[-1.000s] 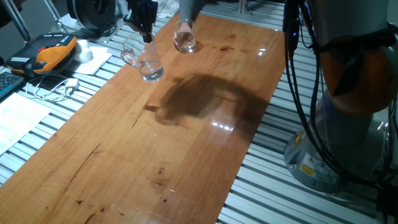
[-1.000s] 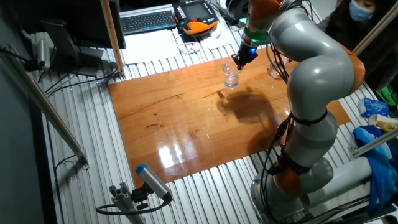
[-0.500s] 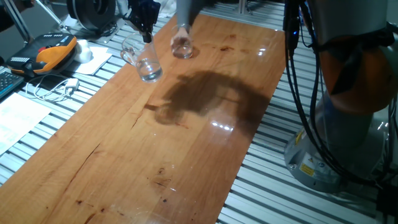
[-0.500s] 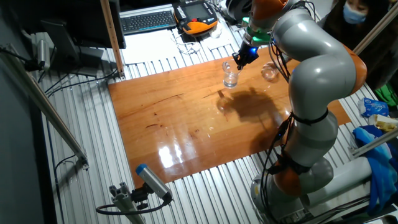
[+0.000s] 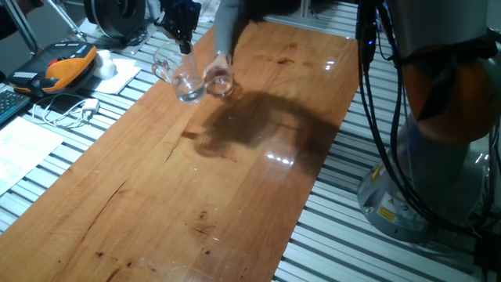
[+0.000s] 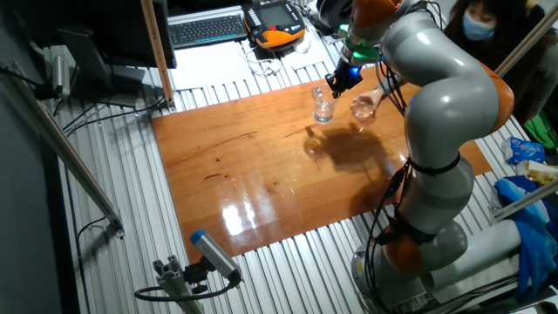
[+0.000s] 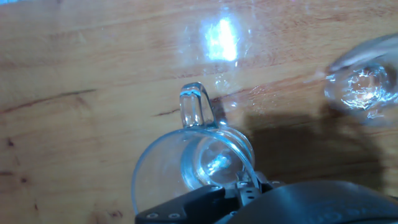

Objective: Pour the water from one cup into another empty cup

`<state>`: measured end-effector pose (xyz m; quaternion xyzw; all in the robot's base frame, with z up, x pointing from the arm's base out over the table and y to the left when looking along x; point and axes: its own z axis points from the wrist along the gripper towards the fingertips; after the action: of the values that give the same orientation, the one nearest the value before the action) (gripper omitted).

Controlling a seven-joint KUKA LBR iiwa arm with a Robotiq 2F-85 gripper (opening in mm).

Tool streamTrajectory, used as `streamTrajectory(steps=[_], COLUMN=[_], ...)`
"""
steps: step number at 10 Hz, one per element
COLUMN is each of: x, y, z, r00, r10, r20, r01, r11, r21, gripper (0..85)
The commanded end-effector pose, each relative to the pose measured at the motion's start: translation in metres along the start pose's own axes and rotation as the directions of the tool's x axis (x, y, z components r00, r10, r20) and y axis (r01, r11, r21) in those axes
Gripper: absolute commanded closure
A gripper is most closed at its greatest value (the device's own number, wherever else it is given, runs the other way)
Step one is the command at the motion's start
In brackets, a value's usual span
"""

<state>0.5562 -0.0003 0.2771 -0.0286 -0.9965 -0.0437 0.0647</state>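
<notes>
bench (image 6: 261,166): glossy wood, lamp glare | base: slatted metal (image 6: 131,201) | keyboard (image 6: 207,29) behind | masked person (image 6: 488,35) at edge

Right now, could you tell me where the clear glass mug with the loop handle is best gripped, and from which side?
Probably the rim wall, from above: the clear glass mug hangs upright in the gripper, mouth open, so one finger fits inside and one outside. Take the side opposite its loop handle, where the end effector is; the small clear tumbler is close beside.
</notes>
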Motion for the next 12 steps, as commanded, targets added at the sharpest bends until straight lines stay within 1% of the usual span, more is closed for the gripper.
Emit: streamTrajectory(steps=[1, 2, 3, 4, 5, 6, 7, 8, 9, 10, 12], x=[-0.003, -0.01, -0.017, -0.022, -0.024, -0.024, -0.022, -0.021, -0.023, -0.026, -0.033], y=[-0.01, -0.033, -0.059, -0.08, -0.097, -0.106, -0.116, -0.124, -0.129, -0.13, -0.13], z=[-0.005, -0.015, -0.029, -0.041, -0.046, -0.048, -0.045, -0.041, -0.038, -0.036, -0.032], r00=[1.0, 0.998, 0.993, 0.989, 0.984, 0.982, 0.979, 0.974, 0.967, 0.964, 0.949], r10=[-0.023, -0.06, -0.111, -0.149, -0.175, -0.183, -0.197, -0.217, -0.241, -0.252, -0.296], r20=[0.011, 0.033, 0.031, 0.025, 0.031, 0.043, 0.058, 0.072, 0.081, 0.084, 0.106], r01=[0.022, 0.058, 0.107, 0.145, 0.17, 0.173, 0.178, 0.19, 0.206, 0.214, 0.236], r11=[0.999, 0.996, 0.989, 0.983, 0.976, 0.968, 0.954, 0.943, 0.929, 0.925, 0.894], r21=[0.025, 0.07, 0.101, 0.117, 0.137, 0.18, 0.243, 0.272, 0.306, 0.314, 0.382], gripper=[85.0, 85.0, 85.0, 85.0, 85.0, 85.0, 85.0, 85.0, 85.0, 85.0, 85.0])
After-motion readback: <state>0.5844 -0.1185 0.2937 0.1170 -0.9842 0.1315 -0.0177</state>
